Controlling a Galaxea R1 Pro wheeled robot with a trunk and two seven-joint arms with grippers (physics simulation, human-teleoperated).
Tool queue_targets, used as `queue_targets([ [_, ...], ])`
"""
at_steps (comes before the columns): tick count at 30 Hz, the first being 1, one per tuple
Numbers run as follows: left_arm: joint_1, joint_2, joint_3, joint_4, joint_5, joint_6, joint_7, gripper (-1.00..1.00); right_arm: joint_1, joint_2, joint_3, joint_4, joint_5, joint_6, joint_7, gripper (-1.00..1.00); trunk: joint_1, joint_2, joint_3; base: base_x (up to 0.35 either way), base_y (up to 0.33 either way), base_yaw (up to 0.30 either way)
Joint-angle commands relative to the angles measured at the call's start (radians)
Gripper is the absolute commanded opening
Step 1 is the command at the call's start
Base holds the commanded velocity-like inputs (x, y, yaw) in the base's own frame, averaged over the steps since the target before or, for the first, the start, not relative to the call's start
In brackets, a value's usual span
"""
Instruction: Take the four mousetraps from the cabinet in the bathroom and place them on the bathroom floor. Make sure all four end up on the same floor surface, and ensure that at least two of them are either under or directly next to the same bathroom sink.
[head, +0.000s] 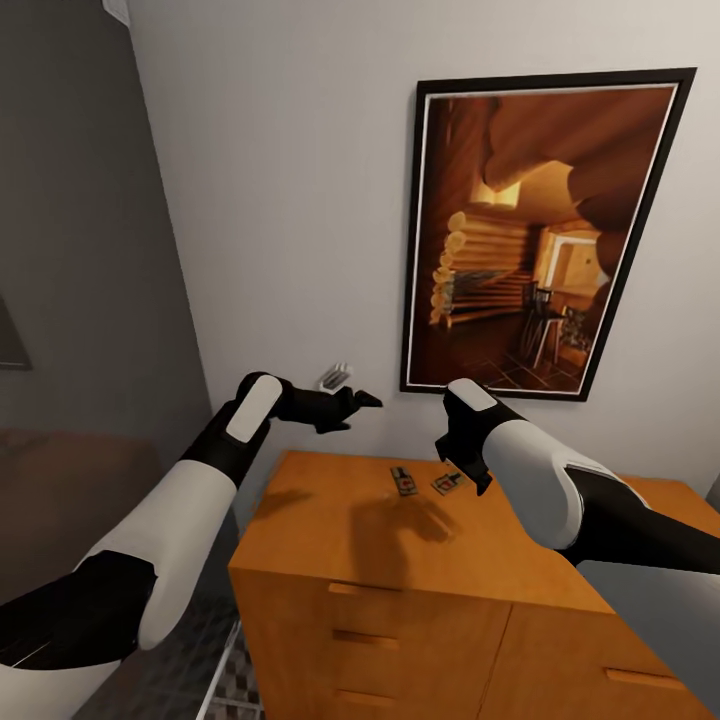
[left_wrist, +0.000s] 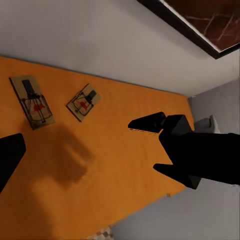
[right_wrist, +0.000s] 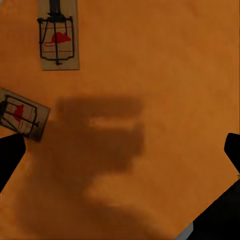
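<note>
While apart, two mousetraps (head: 425, 482) beside right pincer (head: 468, 470).

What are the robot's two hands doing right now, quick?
Left gripper: open, holding nothing, up in the air near the wall.
Right gripper: open, empty, hovering over the cabinet beside two mousetraps.

two mousetraps (head: 404, 481) (head: 447, 484), one cabinet (head: 330, 530), one picture (head: 540, 230)

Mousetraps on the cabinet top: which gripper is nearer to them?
Right. The right gripper hangs open just beside and above the two mousetraps on the cabinet. The left gripper is open too, but farther off and higher, near the wall.
</note>
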Motion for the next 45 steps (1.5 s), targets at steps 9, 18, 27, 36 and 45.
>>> queue_targets([
  [9, 0.003, 0.001, -0.016, -0.001, 0.021, 0.002, 0.01, 1.0, -0.001, 0.0, -0.001, -0.002, 0.0, 0.01, -0.002, 1.0, 0.001, -0.001, -0.002, 0.18, 0.126, 0.0],
  [18, 0.005, 0.001, -0.023, -0.004, 0.041, 0.004, 0.001, 1.0, -0.001, 0.0, 0.0, -0.001, 0.0, 0.01, 0.001, 1.0, 0.001, -0.001, -0.002, 0.041, 0.027, 0.0],
  [27, 0.006, 0.023, -0.029, -0.031, 0.115, 0.004, -0.037, 1.0, -0.001, -0.002, 0.0, 0.001, 0.0, 0.009, 0.002, 1.0, 0.001, -0.001, -0.002, 0.007, 0.004, 0.0],
  [36, 0.006, 0.097, -0.096, -0.187, 0.299, 0.004, -0.05, 1.0, -0.001, -0.014, 0.001, 0.001, 0.0, 0.008, 0.002, 1.0, 0.001, -0.001, -0.002, 0.001, 0.0, 0.0],
  [45, 0.007, 0.189, -0.205, -0.33, 0.505, 0.0, -0.048, 1.0, 0.001, -0.038, 0.001, 0.001, 0.001, 0.007, 0.002, 1.0, 0.001, -0.001, -0.002, 0.0, 0.0, 0.0],
])
